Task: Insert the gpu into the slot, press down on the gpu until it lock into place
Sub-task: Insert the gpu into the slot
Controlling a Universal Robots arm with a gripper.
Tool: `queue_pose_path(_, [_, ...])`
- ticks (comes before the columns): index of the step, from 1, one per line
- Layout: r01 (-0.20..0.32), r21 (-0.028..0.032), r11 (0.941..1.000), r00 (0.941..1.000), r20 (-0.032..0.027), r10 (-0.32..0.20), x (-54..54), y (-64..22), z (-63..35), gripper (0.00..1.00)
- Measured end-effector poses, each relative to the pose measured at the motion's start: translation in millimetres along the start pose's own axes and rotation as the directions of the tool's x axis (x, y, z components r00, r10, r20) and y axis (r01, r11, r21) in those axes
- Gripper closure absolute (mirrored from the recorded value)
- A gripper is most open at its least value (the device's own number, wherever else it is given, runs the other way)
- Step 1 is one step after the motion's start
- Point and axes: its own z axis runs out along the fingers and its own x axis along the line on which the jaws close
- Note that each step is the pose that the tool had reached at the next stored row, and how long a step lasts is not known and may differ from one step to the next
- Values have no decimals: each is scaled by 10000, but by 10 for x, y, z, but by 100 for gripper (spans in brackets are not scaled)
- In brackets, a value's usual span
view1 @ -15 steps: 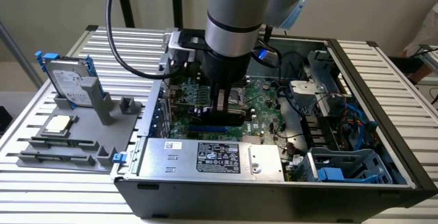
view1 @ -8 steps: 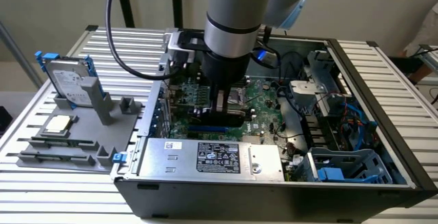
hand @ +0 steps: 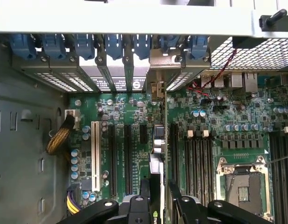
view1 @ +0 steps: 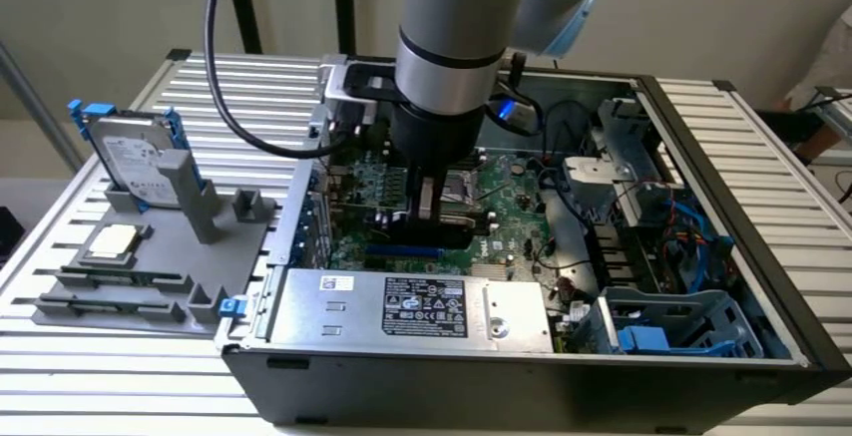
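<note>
My gripper (view1: 433, 218) reaches down into the open computer case and is shut on the gpu (hand: 156, 172), a thin black card held upright on its edge between the two black fingers (hand: 145, 193). The card runs across the green motherboard (hand: 134, 107), and its metal bracket end (hand: 155, 88) meets the row of rear openings in the case. In the exterior view a short stretch of the blue slot (view1: 403, 252) shows just below the gripper and the card (view1: 440, 228). In the wrist view the card covers the slot, so I cannot tell how deep it sits.
Black expansion slots (hand: 127, 158) and a white one (hand: 95, 151) lie beside the card, with memory slots (hand: 197, 158) and the CPU socket (hand: 244, 184) on the other side. A silver power-supply box (view1: 413, 306) fills the case's near side. A grey fixture with a hard drive (view1: 140, 162) stands at the exterior view's left.
</note>
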Motion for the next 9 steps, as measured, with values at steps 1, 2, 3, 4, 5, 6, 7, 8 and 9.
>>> queue_pose_path(1, [0,0,10000,10000,0,0,0,1,2,74])
queue_pose_path(2, [-1,0,10000,10000,0,1,1,2,5,74])
queue_pose_path(3, [0,0,10000,10000,0,0,1,2,6,74])
queue_pose_path(4, [0,0,10000,10000,-1,0,1,2,8,74])
queue_pose_path(5, [0,0,10000,10000,0,0,1,2,10,74])
queue_pose_path(6, [0,0,10000,10000,0,0,1,2,12,74])
queue_pose_path(7, [0,-2,10000,10000,-1,0,1,2,12,74])
queue_pose_path(8, [-5,-6,10000,10000,0,5,1,2,15,74])
queue_pose_path(9, [-21,-10,10000,10000,1,21,1,2,17,74])
